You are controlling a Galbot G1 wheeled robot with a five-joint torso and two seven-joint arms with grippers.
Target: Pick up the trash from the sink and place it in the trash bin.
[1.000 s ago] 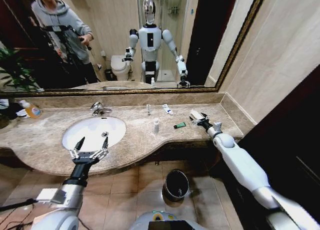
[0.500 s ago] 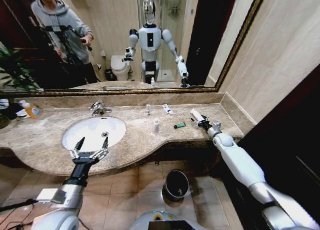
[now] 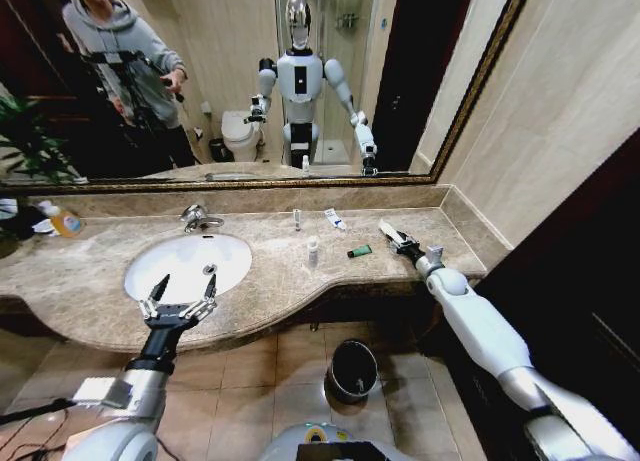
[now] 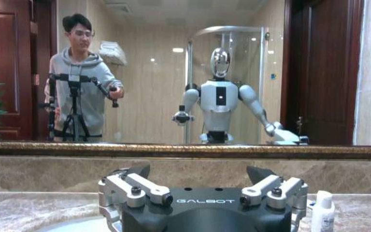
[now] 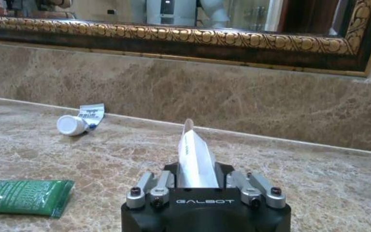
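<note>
two tools out over a beige marble surface [image 3: 90,281], white oval sink [image 3: 188,264] sunk into the left part of it. small black trash bin [image 3: 353,369] down on the tiled floor, below the front edge. left tool [image 3: 178,296] hovering at the sink's near rim, fingers spread wide, holding nothing. right tool [image 3: 404,245] at the far right of the surface, clamped on a white tube [image 5: 193,157] poking out between its fingers toward the mirror. short green tube [image 3: 360,251] lying flat just beside that tool, on its sink side. white-blue sachet [image 3: 334,218] closer to the back wall. tiny white bottle [image 3: 313,250] standing upright between sink and green tube. clear vial [image 3: 297,219] upright behind it.
</note>
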